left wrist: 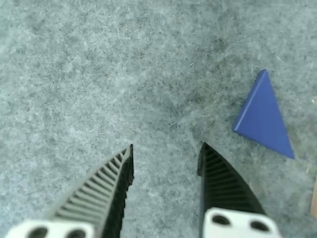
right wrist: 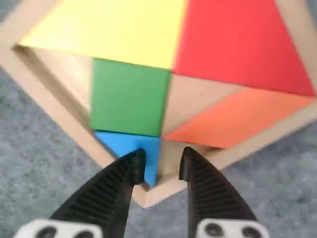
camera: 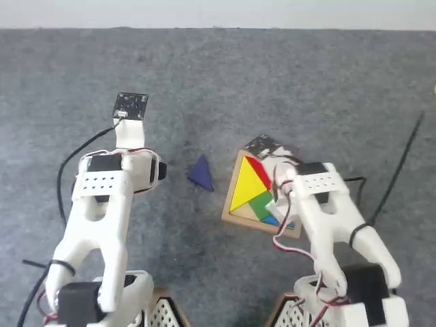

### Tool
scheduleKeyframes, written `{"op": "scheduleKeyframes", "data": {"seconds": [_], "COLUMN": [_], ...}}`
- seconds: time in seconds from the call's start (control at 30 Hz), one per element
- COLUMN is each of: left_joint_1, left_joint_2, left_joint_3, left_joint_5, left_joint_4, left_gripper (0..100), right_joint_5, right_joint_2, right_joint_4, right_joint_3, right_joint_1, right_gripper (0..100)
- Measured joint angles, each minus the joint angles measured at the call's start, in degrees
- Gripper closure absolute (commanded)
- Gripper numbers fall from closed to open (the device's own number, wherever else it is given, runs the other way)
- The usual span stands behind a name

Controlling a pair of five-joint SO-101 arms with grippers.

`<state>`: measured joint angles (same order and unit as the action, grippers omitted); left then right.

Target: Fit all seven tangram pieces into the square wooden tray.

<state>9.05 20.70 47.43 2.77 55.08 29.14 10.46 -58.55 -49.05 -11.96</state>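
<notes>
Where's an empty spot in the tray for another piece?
Bare wood shows between the green square, red triangle and orange piece, and between the green square and the tray wall. It's clear of the right pincer and light blue piece.

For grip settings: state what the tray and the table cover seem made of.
The tray looks like pale unpainted wood, matte: tan rim and floor. The cover looks like grey felt or carpet: fuzzy, mottled fibres.

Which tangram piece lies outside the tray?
The dark blue triangle: it lies alone on the grey mat beside the wooden tray, while the other pieces shown sit inside it.
</notes>
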Motion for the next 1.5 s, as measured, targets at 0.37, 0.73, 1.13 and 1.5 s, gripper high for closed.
{"op": "scheduleKeyframes", "data": {"seconds": [0.37,0.73,1.13,1.5], "left_joint_1": [0.0,0.0,0.0,-0.1], "left_joint_2": [0.0,0.0,0.0,8.6], "left_joint_3": [0.0,0.0,0.0,7.6], "left_joint_5": [0.0,0.0,0.0,0.0], "left_joint_4": [0.0,0.0,-1.1,-9.6], "left_gripper": [79,79,79,79], "right_joint_5": [2.6,0.7,-4.0,-4.1], "right_joint_2": [-0.4,3.7,56.1,81.0], "right_joint_4": [-0.1,-0.4,-4.4,-7.6], "right_joint_3": [-0.3,-3.2,-23.8,-32.5], "right_joint_1": [-1.4,-11.1,-17.2,2.7], "right_gripper": [88.7,88.7,88.8,89.0]}}
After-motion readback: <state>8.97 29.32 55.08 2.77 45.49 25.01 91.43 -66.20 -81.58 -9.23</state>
